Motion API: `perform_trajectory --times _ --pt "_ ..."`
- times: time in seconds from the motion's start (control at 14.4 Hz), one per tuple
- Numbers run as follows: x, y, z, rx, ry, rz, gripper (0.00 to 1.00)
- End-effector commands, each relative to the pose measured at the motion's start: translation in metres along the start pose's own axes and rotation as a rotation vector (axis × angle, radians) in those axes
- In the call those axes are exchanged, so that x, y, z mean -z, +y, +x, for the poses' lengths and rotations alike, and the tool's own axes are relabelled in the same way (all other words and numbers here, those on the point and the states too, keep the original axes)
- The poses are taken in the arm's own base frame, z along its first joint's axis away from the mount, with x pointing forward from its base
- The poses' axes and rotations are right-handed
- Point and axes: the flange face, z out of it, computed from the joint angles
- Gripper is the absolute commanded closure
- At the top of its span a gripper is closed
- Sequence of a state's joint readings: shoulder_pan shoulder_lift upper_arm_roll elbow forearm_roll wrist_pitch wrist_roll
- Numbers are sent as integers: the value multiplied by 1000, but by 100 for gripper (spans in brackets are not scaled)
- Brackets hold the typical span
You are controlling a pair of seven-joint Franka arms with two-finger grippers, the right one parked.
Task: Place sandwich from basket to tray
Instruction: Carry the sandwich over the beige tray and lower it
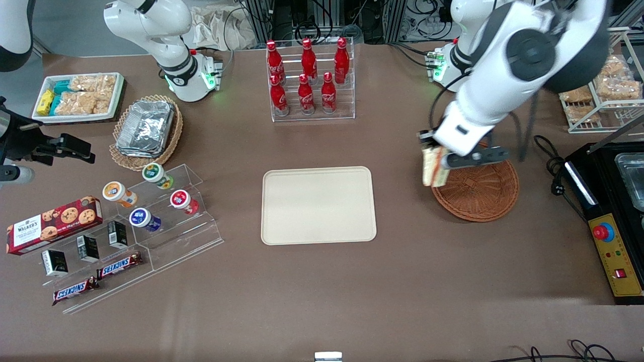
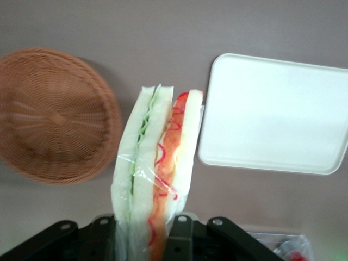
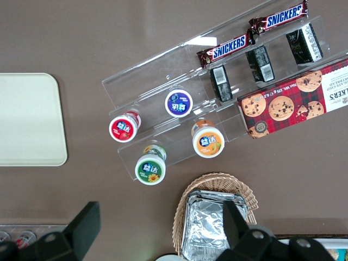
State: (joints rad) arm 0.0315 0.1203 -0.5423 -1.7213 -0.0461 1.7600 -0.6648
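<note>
My left gripper (image 1: 436, 160) is shut on the sandwich (image 1: 434, 167), a wrapped wedge of white bread with a red-orange and green filling. It holds the sandwich in the air above the rim of the reddish-brown wicker basket (image 1: 480, 193), on the side toward the tray. The basket holds nothing. The cream-beige tray (image 1: 318, 205) lies flat at the table's middle with nothing on it. In the left wrist view the sandwich (image 2: 155, 174) hangs between the black fingers (image 2: 185, 236), with the basket (image 2: 51, 117) and the tray (image 2: 274, 114) below on either side.
A clear rack of red cola bottles (image 1: 308, 80) stands farther from the camera than the tray. A tan basket of foil containers (image 1: 146, 129), a white tray of snacks (image 1: 78, 96) and an acrylic stand with cups and candy bars (image 1: 141, 221) lie toward the parked arm's end. A black machine (image 1: 611, 211) sits at the working arm's end.
</note>
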Motion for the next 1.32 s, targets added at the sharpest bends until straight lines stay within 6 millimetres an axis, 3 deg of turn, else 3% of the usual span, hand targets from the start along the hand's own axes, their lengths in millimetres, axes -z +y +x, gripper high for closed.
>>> perform_trajectory --times 0.0,0.28,0.55,0.69,1.25 --pt "-49 49 8 50 23 18 100" --pt "-149 94 25 94 102 48 100" --pt "-222 109 36 74 133 43 100" --pt "-241 115 33 48 129 55 100" --pt "-276 130 19 9 117 40 100"
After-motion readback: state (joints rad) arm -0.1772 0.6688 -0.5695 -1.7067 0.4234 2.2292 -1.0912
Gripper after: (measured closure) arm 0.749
